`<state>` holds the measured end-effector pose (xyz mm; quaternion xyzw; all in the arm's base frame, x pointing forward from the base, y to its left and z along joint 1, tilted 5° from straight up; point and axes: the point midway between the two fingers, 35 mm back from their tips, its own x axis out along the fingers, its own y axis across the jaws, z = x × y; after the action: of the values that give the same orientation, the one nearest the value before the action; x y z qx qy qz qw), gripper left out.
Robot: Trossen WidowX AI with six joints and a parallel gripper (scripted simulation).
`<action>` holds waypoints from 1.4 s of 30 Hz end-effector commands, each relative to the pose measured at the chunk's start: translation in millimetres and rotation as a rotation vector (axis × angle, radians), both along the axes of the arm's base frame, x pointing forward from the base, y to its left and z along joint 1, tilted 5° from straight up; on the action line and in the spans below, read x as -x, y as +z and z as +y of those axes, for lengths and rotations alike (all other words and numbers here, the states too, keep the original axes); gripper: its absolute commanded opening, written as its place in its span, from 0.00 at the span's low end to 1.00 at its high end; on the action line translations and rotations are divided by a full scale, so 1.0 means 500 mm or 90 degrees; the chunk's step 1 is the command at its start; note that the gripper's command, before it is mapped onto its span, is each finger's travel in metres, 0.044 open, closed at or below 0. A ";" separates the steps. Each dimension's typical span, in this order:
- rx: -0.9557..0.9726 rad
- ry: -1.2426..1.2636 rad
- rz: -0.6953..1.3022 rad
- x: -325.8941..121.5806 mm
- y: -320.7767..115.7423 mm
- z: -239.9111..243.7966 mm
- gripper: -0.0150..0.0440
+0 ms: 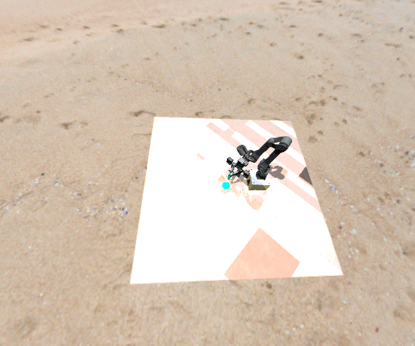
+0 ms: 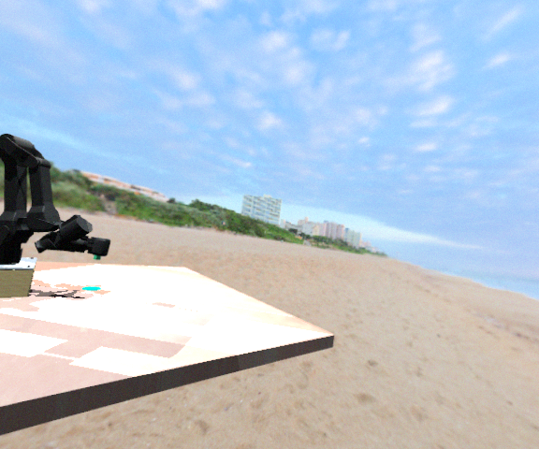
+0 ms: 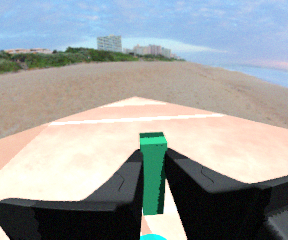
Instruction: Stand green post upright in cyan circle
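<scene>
The green post (image 1: 229, 176) (image 2: 96, 257) (image 3: 154, 175) is held between the fingers of my gripper (image 1: 231, 173) (image 3: 152, 154), which is shut on it. The post looks about upright, its upper end standing above the fingertips in the wrist view. The exterior view shows only its lower end, below the dark gripper body and clear above the table. The flat cyan circle (image 1: 225, 185) (image 2: 91, 288) (image 3: 154, 237) lies on the table below the post and shows partly at the wrist view's bottom edge. Whether the post is exactly over the circle I cannot tell.
The pale table (image 1: 178, 231) (image 2: 240, 319) carries pinkish patches and shadows. The arm's base block (image 1: 258, 186) (image 2: 0, 282) stands close beside the circle. The table's edges show in the top and exterior views, with sand beyond.
</scene>
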<state>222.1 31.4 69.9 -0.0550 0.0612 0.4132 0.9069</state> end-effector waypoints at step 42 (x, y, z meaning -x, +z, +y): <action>0.001 0.002 -0.003 -0.010 -0.117 -0.018 0.29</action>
<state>227.5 22.6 15.0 -0.0543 0.0627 0.4136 0.9067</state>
